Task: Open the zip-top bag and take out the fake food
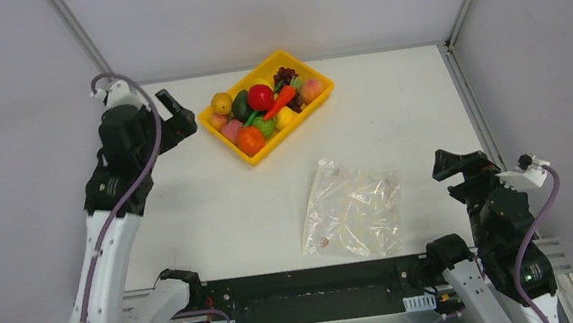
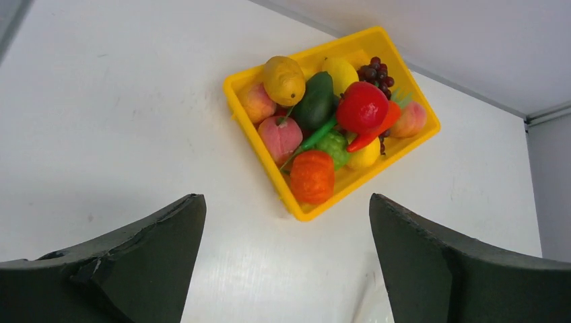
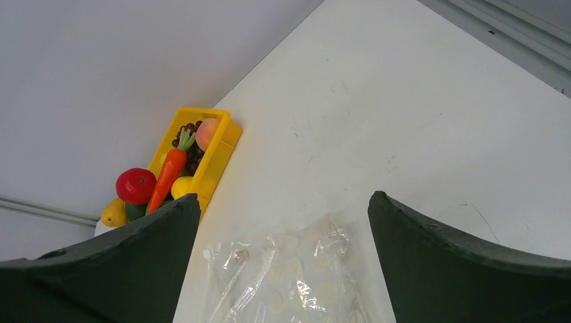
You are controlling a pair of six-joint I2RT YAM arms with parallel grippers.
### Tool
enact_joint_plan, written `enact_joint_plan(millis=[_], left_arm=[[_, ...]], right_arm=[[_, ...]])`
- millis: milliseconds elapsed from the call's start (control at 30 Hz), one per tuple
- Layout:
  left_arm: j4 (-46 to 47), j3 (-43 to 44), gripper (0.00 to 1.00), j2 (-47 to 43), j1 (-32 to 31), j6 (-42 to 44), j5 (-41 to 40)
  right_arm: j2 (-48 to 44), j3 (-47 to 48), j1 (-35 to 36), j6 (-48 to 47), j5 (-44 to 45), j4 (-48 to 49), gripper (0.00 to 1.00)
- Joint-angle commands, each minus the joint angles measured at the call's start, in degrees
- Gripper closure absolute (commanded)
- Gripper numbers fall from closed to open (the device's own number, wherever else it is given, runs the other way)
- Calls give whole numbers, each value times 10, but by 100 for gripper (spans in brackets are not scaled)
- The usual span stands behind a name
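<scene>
- The zip-top bag (image 1: 352, 210) lies flat on the white table (image 1: 214, 215), near the right arm and well apart from the yellow tray (image 1: 255, 156). It is clear, crinkly plastic with shiny folds, and I cannot make out its zip strip.
- In the right wrist view the lower part of the bag is cut off by the picture edge.
- The fake food (image 1: 261, 97) is piled in the tray: glossy plastic pieces, round red, orange and yellow ones, a long carrot and a dark green piece. The lower pieces are partly hidden by the upper ones.
- A dark grape bunch (image 1: 285, 76) shows only partly at the far corner of the tray.
- The left gripper (image 2: 286, 198) is spread wide and holds nothing, above the table beside the tray.
- The right gripper (image 3: 283, 196) is also wide and holds nothing, off to the right of the bag.
- Both show dark, matte, curved fingers, and their bases are cut off.
</scene>
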Motion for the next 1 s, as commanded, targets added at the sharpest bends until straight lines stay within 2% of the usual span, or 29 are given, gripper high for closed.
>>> enact_joint_plan(millis=[0,200,400,600,967], left_arm=[[-124,-39,5,-146,-2,58,-34],[-240,-72,2,-340,-3,68,-85],[-349,-87,1,-437,-16,56,-195],[-364,-146,1,-480,-42,30,-274],[-299,-249,1,-502,-53,26,-257]], right_arm=[[1,5,3,-15,-8,18,0],[-8,8,3,-7,12,10,0],[-16,8,2,-8,11,13,1],[-14,7,3,-11,8,12,1],[-20,9,2,-9,14,8,1]])
